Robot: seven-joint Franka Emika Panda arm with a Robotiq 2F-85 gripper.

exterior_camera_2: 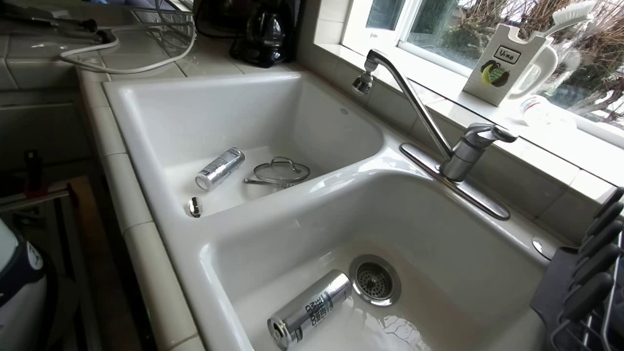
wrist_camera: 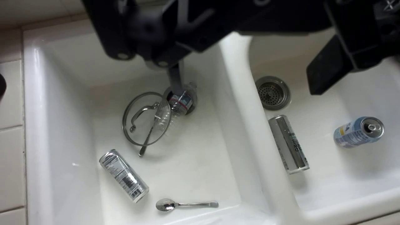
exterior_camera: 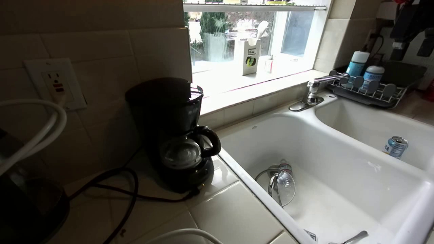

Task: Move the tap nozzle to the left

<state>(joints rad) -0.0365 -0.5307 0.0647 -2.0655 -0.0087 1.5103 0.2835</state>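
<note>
The tap nozzle (exterior_camera_2: 414, 105) is a long slim chrome spout. In an exterior view it slants up and leftward from the chrome base plate (exterior_camera_2: 480, 202), with its tip hanging down. It also shows in an exterior view (exterior_camera: 330, 78), where it points right toward the dish rack. Beside it is the stubby chrome handle (exterior_camera_2: 480, 134). My gripper (wrist_camera: 247, 90) is open, with its two black fingers wide apart above the sink and nothing between them. Dark gripper parts (exterior_camera: 412, 51) show at the upper right in an exterior view, apart from the spout. The wrist view does not show the spout.
The white double sink has a raised divider (wrist_camera: 247, 103). Cans (wrist_camera: 125, 176), a glass lid (wrist_camera: 147, 118), a bottle (wrist_camera: 182, 100) and a spoon (wrist_camera: 187, 204) lie in it. A dish rack (exterior_camera: 373, 91), window sill (exterior_camera: 237, 93) and coffee maker (exterior_camera: 169, 135) stand around it.
</note>
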